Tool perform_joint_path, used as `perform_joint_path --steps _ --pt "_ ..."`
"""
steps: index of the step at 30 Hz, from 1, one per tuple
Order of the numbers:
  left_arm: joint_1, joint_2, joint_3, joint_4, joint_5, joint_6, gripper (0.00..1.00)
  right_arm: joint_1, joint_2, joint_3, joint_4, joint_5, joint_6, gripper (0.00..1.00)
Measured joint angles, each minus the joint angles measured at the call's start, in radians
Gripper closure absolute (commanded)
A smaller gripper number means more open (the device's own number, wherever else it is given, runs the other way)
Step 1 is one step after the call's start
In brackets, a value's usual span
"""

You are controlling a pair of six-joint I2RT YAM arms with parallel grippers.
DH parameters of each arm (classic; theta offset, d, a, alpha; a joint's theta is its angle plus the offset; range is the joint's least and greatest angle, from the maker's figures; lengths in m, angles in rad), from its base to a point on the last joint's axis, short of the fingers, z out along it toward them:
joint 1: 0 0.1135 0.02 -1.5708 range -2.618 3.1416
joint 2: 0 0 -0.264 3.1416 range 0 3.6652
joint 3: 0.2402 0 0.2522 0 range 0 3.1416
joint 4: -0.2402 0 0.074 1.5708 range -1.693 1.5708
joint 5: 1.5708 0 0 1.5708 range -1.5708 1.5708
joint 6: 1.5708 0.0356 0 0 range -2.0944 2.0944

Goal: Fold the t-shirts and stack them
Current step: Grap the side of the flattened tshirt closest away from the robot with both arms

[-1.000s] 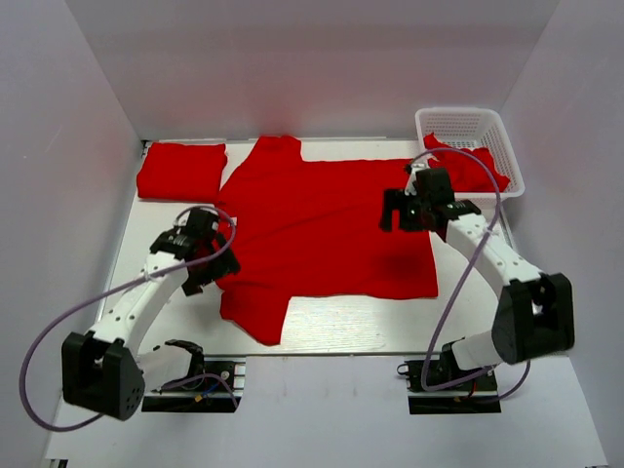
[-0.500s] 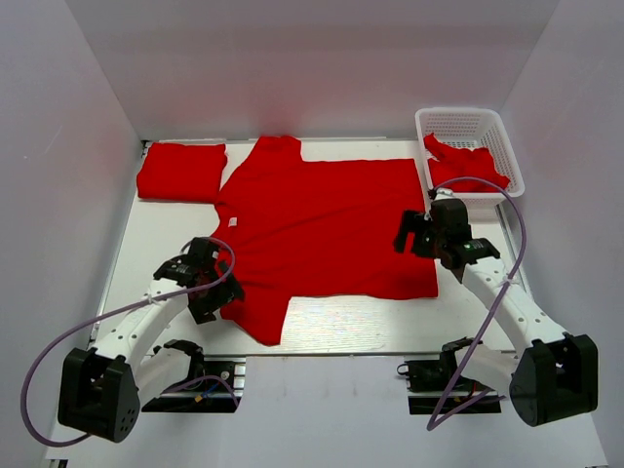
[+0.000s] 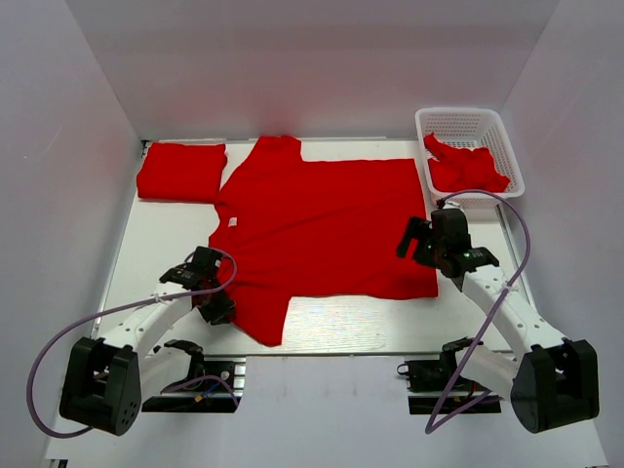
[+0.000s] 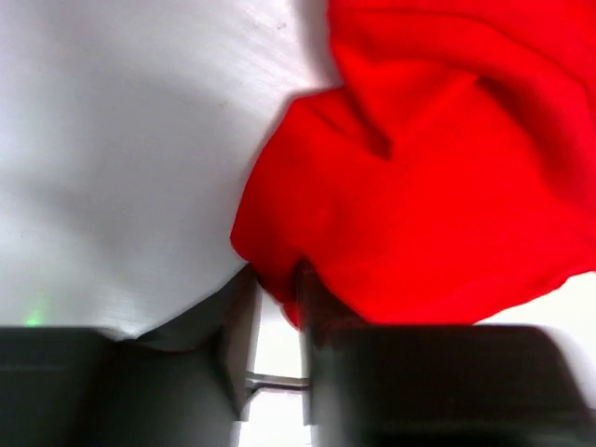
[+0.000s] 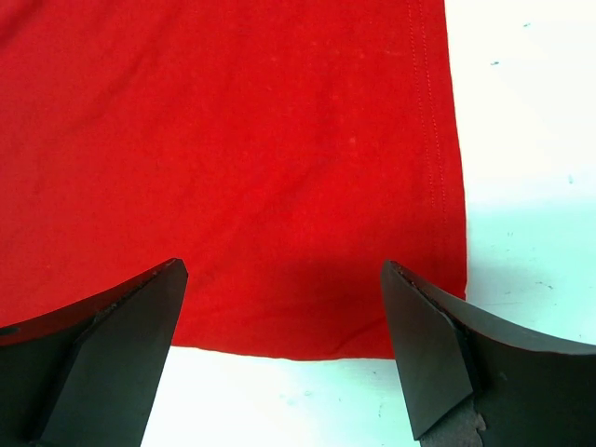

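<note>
A red t-shirt [image 3: 322, 219] lies spread flat on the table, neck to the left and hem to the right. My left gripper [image 3: 216, 307] is low at the left edge of its near sleeve. In the left wrist view the left gripper [image 4: 277, 279] has its jaws narrowed onto a bunched fold of the sleeve [image 4: 410, 205], and cloth fills the gap at the tips. My right gripper [image 3: 421, 239] hovers open over the near hem corner. Its jaws [image 5: 282, 267] stand wide apart above the hem corner [image 5: 419, 279], with nothing held. A folded t-shirt [image 3: 181, 171] lies at the back left.
A white lattice basket [image 3: 458, 119] at the back right holds another crumpled red t-shirt [image 3: 466, 168]. White walls close in the table on three sides. Bare table [image 3: 351, 312] shows between the shirt and the arm bases.
My left gripper has moved toward me along the shirt's left side to the near sleeve and closed in on its edge. The right gripper has moved a little way along the hem to the near hem corner, still open.
</note>
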Motion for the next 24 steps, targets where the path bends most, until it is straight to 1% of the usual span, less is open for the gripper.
perform_joint_path --steps 1,2,6,9,11,13,16,20,24 --pt "0.000 0.007 0.000 0.007 0.005 -0.004 0.78 -0.001 -0.003 -0.006 0.004 0.003 0.007 0.10" --pt "0.000 0.018 0.000 0.016 0.011 -0.007 1.00 -0.001 -0.005 -0.011 0.005 0.003 0.011 0.10" --pt "0.000 0.058 0.011 0.051 0.051 -0.002 1.00 -0.006 -0.005 -0.034 0.004 0.005 0.022 0.10" --pt "0.000 0.053 0.012 0.040 0.064 0.001 1.00 -0.007 -0.005 -0.047 0.003 0.007 0.036 0.10" --pt "-0.003 0.021 -0.002 0.018 0.090 0.004 1.00 -0.007 -0.007 -0.050 0.004 0.012 0.042 0.10" --pt "-0.007 -0.047 -0.027 -0.011 0.127 0.006 1.00 -0.007 -0.013 -0.052 0.000 0.022 0.047 0.10" --pt "-0.011 -0.124 -0.031 -0.092 0.155 0.004 1.00 -0.007 -0.031 -0.055 -0.018 0.044 0.061 0.10" --pt "-0.011 -0.156 -0.017 -0.168 0.166 -0.001 1.00 -0.008 -0.067 -0.085 -0.037 0.061 0.082 0.10" --pt "-0.011 -0.135 -0.015 -0.180 0.168 0.002 1.00 -0.011 -0.074 -0.125 -0.058 0.067 0.118 0.10"
